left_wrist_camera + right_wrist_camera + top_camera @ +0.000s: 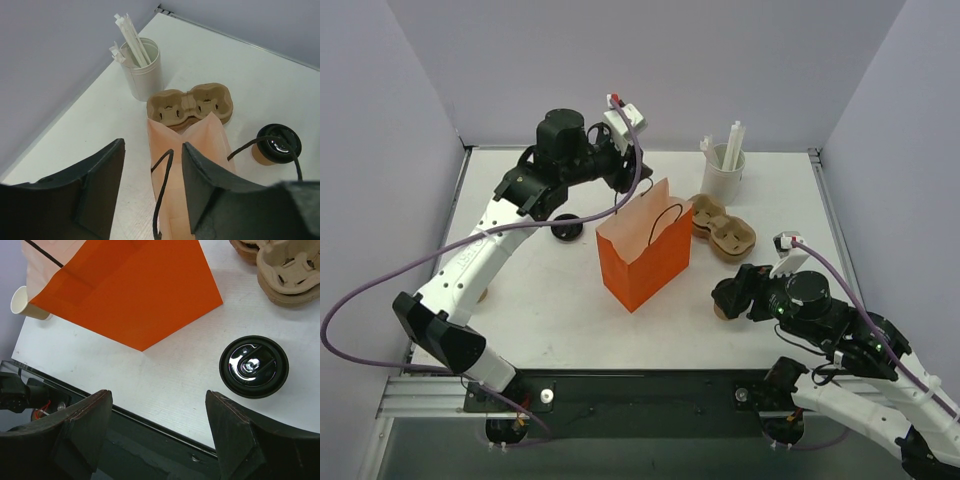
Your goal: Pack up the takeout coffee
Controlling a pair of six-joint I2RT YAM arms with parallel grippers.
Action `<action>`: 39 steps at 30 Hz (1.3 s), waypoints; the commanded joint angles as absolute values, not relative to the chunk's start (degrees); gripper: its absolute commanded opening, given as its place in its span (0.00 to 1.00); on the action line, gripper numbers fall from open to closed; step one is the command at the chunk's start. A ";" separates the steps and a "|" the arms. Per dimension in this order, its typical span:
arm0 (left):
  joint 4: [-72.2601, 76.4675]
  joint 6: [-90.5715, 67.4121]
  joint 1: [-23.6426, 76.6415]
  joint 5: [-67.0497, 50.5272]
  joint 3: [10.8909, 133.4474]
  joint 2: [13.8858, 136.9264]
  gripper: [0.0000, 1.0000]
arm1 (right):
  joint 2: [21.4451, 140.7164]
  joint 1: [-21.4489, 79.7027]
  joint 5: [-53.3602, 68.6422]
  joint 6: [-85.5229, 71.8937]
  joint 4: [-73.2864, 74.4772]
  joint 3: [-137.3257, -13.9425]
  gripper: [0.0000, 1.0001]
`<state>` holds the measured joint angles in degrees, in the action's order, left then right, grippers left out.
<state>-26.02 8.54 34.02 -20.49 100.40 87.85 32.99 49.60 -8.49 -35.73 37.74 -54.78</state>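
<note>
The takeout coffee (254, 366), a tan cup under a black lid, stands upright, long axis vertical, toward the near edge of the table (550, 300), to the right of the orange bag (645, 255). The right gripper (159, 402) is much the nearer, its arm bent and pointing down, jaws wide and empty, with the cup just outside one finger rather than between them. The left gripper (152, 150) hovers over the bag's far rim, jaws apart, clamping nothing.

White tub of wrapped straws (725, 175), brown pulp cup carrier (722, 228) near it (two wells), lidless paper cup (25, 304).
</note>
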 commanded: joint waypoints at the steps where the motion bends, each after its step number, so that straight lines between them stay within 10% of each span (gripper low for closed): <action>1: -28.91 10.46 34.01 -23.29 104.15 90.97 0.54 | 32.96 50.01 -8.44 -34.02 39.20 -55.81 0.76; 9: -27.34 10.20 35.07 -19.08 94.32 84.39 0.50 | 33.31 49.92 -9.32 -33.31 39.37 -56.25 0.77; 15: -29.62 5.55 35.33 -12.24 92.73 81.57 0.00 | 35.50 49.92 -12.48 -35.76 38.41 -57.04 0.76; 23: -31.82 -20.89 40.60 15.89 80.35 67.01 0.00 | 44.36 49.92 -13.28 -35.86 32.44 -61.60 0.77; 39: -16.97 -43.59 47.37 20.57 58.01 48.61 0.00 | 62.04 62.66 -15.09 -37.97 20.66 -71.62 0.75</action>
